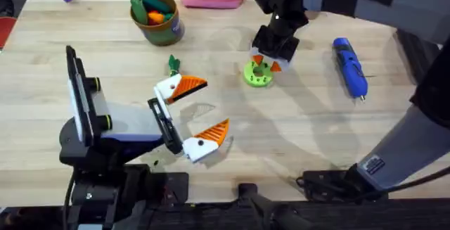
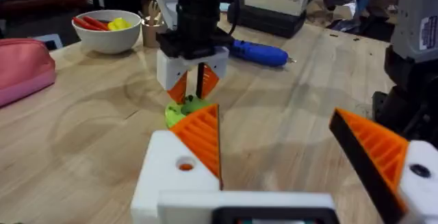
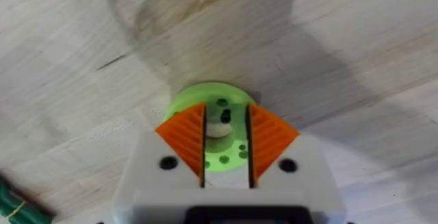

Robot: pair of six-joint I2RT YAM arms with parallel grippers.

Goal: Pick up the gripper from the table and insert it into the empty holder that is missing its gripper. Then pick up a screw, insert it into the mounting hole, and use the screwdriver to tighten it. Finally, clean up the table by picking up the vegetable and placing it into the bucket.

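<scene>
Wide wooden counter (image 1: 295, 138) under both arms. Left gripper (image 1: 200, 114) sits low near centre, fingers spread wide apart, holding nothing. Right gripper (image 1: 266, 65) hovers over the green disc (image 1: 258, 76), fingers nearly together around a small black screw (image 3: 220, 129). Screwdriver (image 1: 350, 67) at three o'clock, bucket (image 1: 156, 17) at eleven, vegetable (image 1: 174, 65) beside the left gripper.

Screwdriver (image 1: 350, 67): blue handle, short silver tip, lying flat on the surface at far right, tip toward the near edge. Bucket (image 1: 156, 17): brown sides, upright at far left-centre, toy veg inside. Vegetable (image 1: 174, 64): small, dark green, leafy, on the surface just in front of the bucket.
</scene>
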